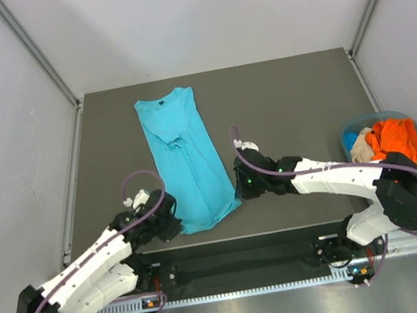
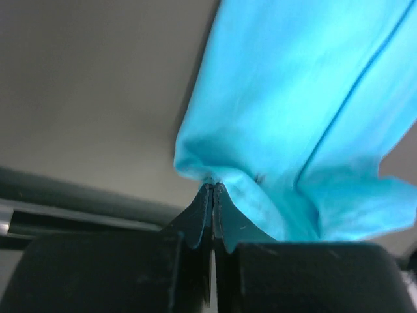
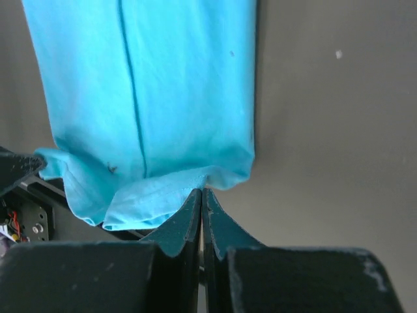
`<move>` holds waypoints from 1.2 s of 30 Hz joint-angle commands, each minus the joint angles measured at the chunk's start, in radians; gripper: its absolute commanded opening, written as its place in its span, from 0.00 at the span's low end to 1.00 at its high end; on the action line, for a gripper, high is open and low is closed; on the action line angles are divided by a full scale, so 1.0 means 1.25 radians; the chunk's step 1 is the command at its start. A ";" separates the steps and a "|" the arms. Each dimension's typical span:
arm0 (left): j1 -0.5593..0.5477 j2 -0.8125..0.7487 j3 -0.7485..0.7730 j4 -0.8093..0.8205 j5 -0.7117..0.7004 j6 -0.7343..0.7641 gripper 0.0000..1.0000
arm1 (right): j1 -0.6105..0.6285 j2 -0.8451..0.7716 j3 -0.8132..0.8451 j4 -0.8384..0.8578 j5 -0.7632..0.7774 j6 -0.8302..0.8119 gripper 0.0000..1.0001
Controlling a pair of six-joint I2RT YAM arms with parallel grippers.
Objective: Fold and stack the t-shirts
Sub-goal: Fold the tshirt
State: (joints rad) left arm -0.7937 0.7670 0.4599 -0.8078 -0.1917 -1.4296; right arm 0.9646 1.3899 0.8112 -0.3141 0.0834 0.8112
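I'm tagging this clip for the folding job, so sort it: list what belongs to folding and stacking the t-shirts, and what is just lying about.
Belongs to the job:
- turquoise t-shirt, spread on the table, near hem pinched by the left gripper and right gripper
- orange t-shirt and beige t-shirt, bunched in the basket

Just lying about:
- the basket itself
- the table

Dark grey table point(image 1: 287, 104), turquoise t-shirt point(image 1: 185, 160) laid lengthwise on it, collar farthest, hem at near edge
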 commanded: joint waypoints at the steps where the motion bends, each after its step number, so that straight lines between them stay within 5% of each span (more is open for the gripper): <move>1: 0.107 0.093 0.073 0.095 0.062 0.155 0.00 | -0.030 0.038 0.091 -0.014 -0.035 -0.093 0.00; 6: 0.264 0.180 0.173 0.111 0.086 0.278 0.00 | -0.104 0.117 0.185 -0.019 -0.092 -0.143 0.00; 18: 0.463 0.472 0.377 0.157 0.102 0.459 0.00 | -0.232 0.385 0.531 -0.057 -0.195 -0.284 0.00; 36: 0.554 0.753 0.592 0.213 0.184 0.506 0.00 | -0.311 0.634 0.891 -0.182 -0.264 -0.388 0.00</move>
State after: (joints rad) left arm -0.1188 1.6936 1.1454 -0.5789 0.0246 -0.8162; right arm 0.5983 2.1609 1.8503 -0.5247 -0.2283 0.3626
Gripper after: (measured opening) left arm 0.011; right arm 0.005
